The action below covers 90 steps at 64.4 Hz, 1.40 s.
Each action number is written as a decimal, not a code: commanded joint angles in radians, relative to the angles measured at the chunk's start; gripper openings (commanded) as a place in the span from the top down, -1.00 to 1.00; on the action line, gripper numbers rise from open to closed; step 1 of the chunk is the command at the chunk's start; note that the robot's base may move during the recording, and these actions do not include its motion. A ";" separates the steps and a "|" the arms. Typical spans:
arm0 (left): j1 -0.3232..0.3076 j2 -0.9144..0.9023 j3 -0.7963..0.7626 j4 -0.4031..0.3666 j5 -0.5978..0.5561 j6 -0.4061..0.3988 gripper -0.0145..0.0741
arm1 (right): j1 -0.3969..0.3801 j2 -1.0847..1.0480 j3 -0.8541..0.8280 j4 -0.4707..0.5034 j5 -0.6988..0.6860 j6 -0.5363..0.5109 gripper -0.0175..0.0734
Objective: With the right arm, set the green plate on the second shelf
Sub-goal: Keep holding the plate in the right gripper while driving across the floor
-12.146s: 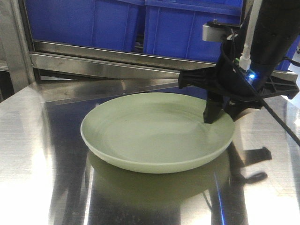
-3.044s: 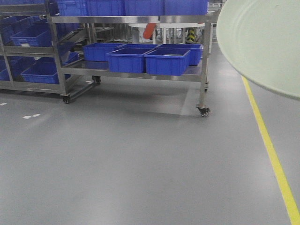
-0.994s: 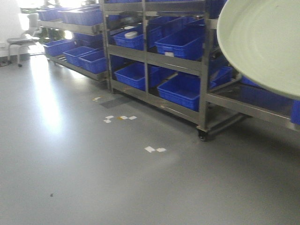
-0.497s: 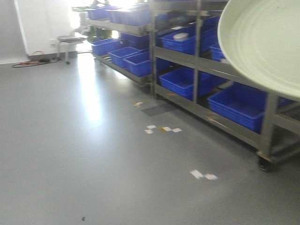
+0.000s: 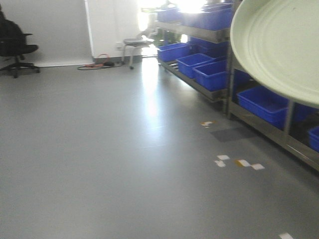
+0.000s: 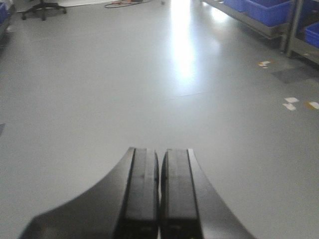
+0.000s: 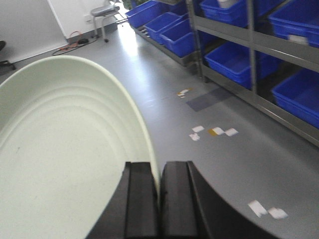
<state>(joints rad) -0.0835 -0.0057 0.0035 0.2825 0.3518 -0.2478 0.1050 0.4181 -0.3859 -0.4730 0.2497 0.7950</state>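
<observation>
The right jaws pinch the rim of the green plate [image 7: 65,149], tilted near the shelving rack [image 7: 249,59], while the left jaws press together, empty.

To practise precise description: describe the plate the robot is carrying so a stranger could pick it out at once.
Find the metal shelving of blue bins along the right of the grey floor. In front of it, the right claw holds the green plate in the air, tilted. It is the only round, pale sage thing there, faintly ringed, against boxy blue bins.
</observation>
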 commanded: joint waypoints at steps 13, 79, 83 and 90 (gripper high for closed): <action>-0.008 -0.023 0.041 0.002 -0.058 -0.002 0.39 | -0.005 0.001 -0.036 -0.017 -0.101 0.004 0.49; -0.008 -0.023 0.041 0.002 -0.058 -0.002 0.39 | -0.005 0.001 -0.036 -0.017 -0.101 0.004 0.49; -0.008 -0.023 0.041 0.002 -0.058 -0.002 0.39 | -0.005 0.001 -0.036 -0.017 -0.101 0.004 0.49; -0.008 -0.023 0.041 0.002 -0.058 -0.002 0.39 | -0.005 0.001 -0.036 -0.017 -0.101 0.004 0.49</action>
<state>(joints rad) -0.0835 -0.0057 0.0035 0.2825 0.3518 -0.2478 0.1050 0.4181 -0.3859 -0.4730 0.2497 0.7950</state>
